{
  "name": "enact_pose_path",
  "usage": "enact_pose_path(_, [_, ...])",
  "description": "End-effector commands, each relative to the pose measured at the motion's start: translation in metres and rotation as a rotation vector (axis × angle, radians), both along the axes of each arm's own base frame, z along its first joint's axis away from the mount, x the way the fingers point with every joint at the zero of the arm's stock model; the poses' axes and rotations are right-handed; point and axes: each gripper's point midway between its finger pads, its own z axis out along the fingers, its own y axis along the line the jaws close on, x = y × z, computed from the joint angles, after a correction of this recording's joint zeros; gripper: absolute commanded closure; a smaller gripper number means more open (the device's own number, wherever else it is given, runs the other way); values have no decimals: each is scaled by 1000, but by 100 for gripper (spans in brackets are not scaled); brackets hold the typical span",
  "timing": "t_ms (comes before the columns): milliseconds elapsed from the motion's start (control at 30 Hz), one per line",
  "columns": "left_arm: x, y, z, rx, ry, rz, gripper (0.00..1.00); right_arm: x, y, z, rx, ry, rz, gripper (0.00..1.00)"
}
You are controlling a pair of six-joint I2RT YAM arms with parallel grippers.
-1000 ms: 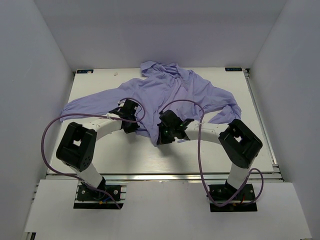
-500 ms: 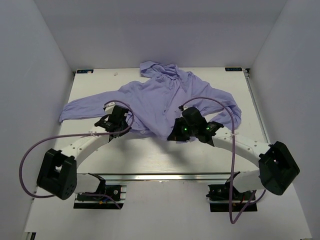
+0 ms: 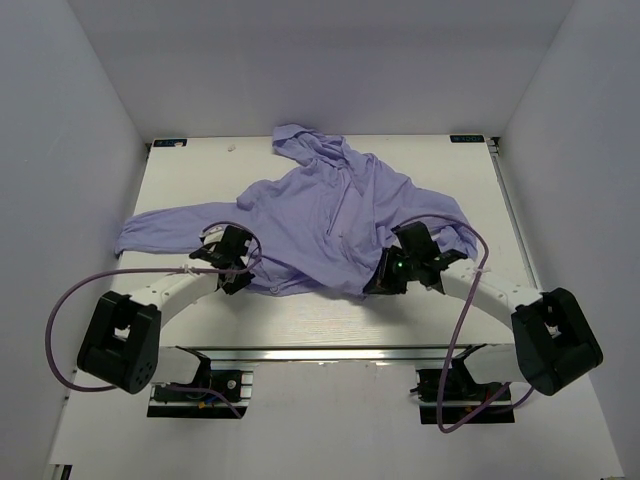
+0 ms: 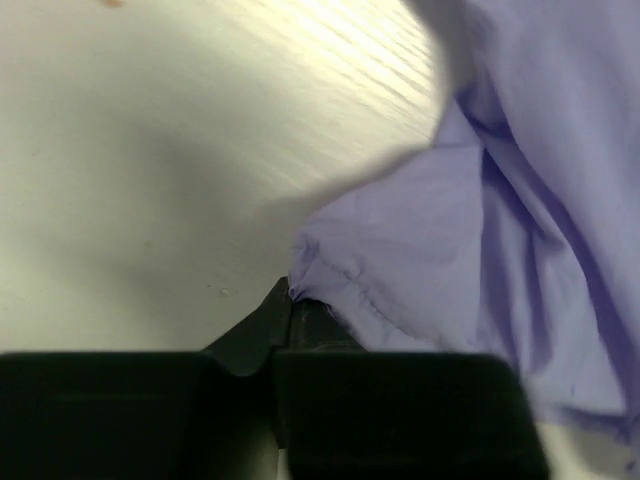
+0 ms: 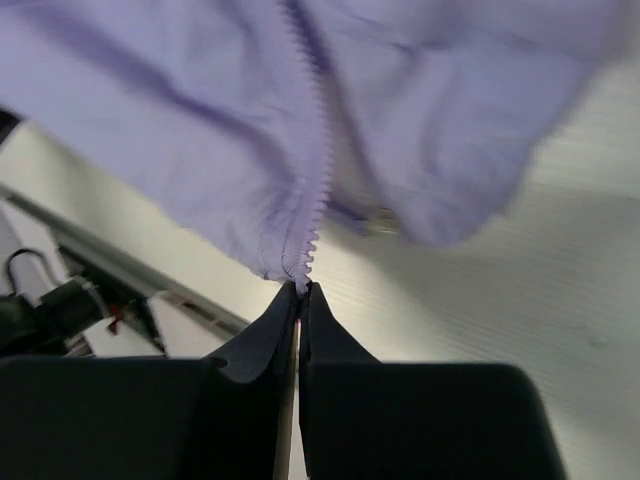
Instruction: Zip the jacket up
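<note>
Jacket lies spread on desk | left tool clamped on hem | right tool clamped on lowest zipper teeth | I would tension evenly, then align both zipper ends.

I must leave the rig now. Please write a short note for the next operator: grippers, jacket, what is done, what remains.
Left gripper: jaws shut on the lower edge of the jacket.
Right gripper: jaws shut on the bottom end of the zipper.
Jacket lies spread on the table, hood at the far side.
Done: both grips at the hem.
Remaining: pull the zipper up; whether it is started cannot be seen.
</note>
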Motion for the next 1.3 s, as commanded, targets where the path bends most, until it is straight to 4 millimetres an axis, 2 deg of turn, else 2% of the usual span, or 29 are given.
enact_pose_path(0, [25, -24, 24, -69, -82, -139, 81, 22, 35, 69, 150, -161, 119, 100])
enact_pose_path(67, [30, -25, 33, -72, -117, -149, 47, 26, 45, 92, 201, -201, 149, 100])
enact_pose_path(100, [31, -25, 38, -67, -132, -158, 40, 27, 56, 115, 272, -232, 191, 100])
enact_pose_path(167, [34, -18, 51, -47, -176, -134, 27, 24, 66, 141, 337, -240, 228, 100])
enact_pose_path(200, [35, -15, 54, -35, -192, -128, 22, 27, 72, 163, 369, -268, 247, 100])
enact_pose_path(267, [38, -9, 68, -19, -232, -97, 16, 21, 78, 186, 419, -272, 270, 100])
enact_pose_path(333, [42, -11, 77, -19, -260, -112, 15, 17, 82, 209, 462, -295, 288, 100])
enact_pose_path(367, [45, -14, 81, -29, -277, -128, 13, 15, 82, 213, 478, -288, 287, 100])
enact_pose_path(400, [44, -19, 81, -43, -273, -162, 2, 14, 83, 217, 487, -291, 292, 100])
enact_pose_path(433, [43, -21, 82, -53, -268, -176, 2, 13, 82, 218, 488, -291, 290, 100])
enact_pose_path(533, [33, -31, 83, -80, -228, -227, 2, 17, 79, 206, 451, -274, 255, 100])
enact_pose_path(667, [2, -40, 70, -94, -147, -308, 2, 24, 78, 173, 403, -229, 208, 100])
enact_pose_path(733, [-12, -39, 62, -85, -98, -321, 12, 34, 77, 154, 358, -211, 172, 100])
enact_pose_path(833, [-31, -34, 50, -55, -9, -309, 15, 54, 73, 130, 295, -193, 122, 100])
enact_pose_path(900, [-37, -37, 49, -48, 5, -322, 19, 70, 69, 122, 258, -203, 86, 100])
enact_pose_path(967, [-38, -45, 55, -51, -1, -364, 17, 85, 61, 103, 171, -204, 38, 100])
enact_pose_path(1033, [-33, -52, 70, -30, -10, -401, 8, 100, 56, 92, 116, -202, 7, 100])
enact_pose_path(1100, [-30, -62, 73, 6, -19, -444, 5, 107, 53, 87, 106, -198, -3, 100])
enact_pose_path(1167, [-19, -78, 80, -4, -64, -477, 4, 111, 50, 76, 78, -184, -19, 100])
enact_pose_path(1267, [-4, -99, 75, -26, -72, -494, 9, 112, 47, 70, 90, -175, -23, 100])
